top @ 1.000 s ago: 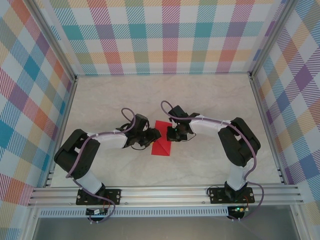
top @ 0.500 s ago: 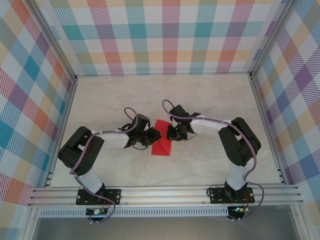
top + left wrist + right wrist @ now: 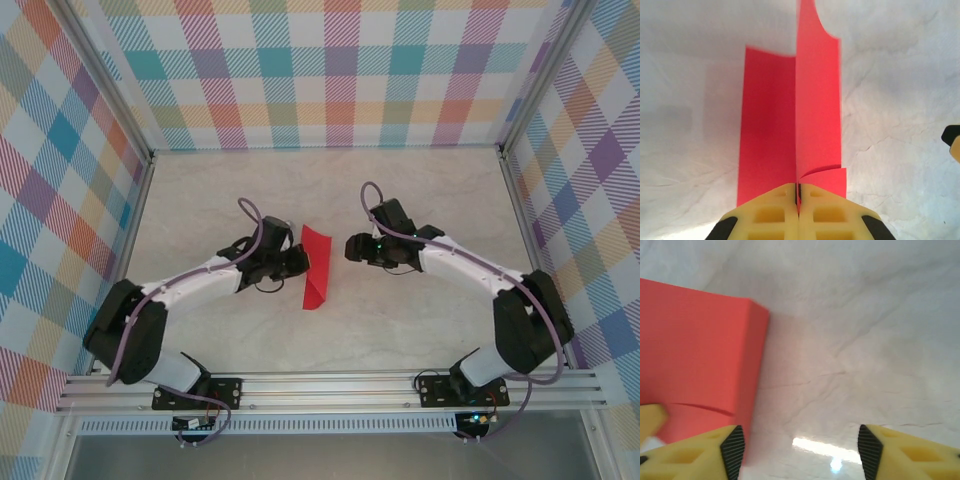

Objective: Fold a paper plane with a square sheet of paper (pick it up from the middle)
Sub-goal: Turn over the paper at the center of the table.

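As left claw [image 3: 798, 196] nips paper [image 3: 817, 100], right [image 3: 799, 442] gapes

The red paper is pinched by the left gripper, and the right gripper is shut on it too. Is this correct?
Not entirely. The left gripper does pinch the red paper, but the right gripper is open and holds nothing: the right wrist view shows its jaws wide apart with bare table between them.
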Robot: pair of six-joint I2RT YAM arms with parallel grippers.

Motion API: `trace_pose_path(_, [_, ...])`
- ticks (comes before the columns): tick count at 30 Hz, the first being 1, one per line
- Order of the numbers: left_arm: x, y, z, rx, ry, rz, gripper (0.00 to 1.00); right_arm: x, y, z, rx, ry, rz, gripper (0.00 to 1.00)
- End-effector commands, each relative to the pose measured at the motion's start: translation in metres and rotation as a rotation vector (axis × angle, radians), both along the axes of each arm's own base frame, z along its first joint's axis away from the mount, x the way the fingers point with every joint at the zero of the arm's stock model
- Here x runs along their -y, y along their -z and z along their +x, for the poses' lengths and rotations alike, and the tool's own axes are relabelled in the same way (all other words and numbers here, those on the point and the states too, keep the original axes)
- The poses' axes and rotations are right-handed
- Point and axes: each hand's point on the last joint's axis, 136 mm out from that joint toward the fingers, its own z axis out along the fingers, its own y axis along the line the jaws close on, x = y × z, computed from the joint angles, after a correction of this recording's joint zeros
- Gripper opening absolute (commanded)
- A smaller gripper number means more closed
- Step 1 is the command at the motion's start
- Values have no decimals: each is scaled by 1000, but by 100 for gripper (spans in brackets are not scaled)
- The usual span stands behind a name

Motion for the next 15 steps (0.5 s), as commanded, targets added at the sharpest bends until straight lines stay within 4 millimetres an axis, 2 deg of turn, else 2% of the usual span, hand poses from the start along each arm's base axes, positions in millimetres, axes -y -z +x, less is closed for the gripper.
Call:
trace_pose_path(1, [-47, -20, -13, 20, -16, 275, 5, 33, -6, 3, 74, 72, -124, 72])
trace_pose_path(5, [-86, -47, -12, 48, -80, 471, 5, 46, -17, 4, 129, 100, -159, 81])
trace_pose_path(9, [-107, -63, -7, 67, -121, 601, 5, 54, -16, 3, 140, 133, -174, 94])
trace_pose_path(11, [-114, -64, -4, 68, -138, 655, 5, 57, -13, 1, 135, 148, -181, 100])
trace_pose_path(15, [-118, -52, 6, 53, -157, 762, 6, 62, -8, -1, 124, 169, -196, 100])
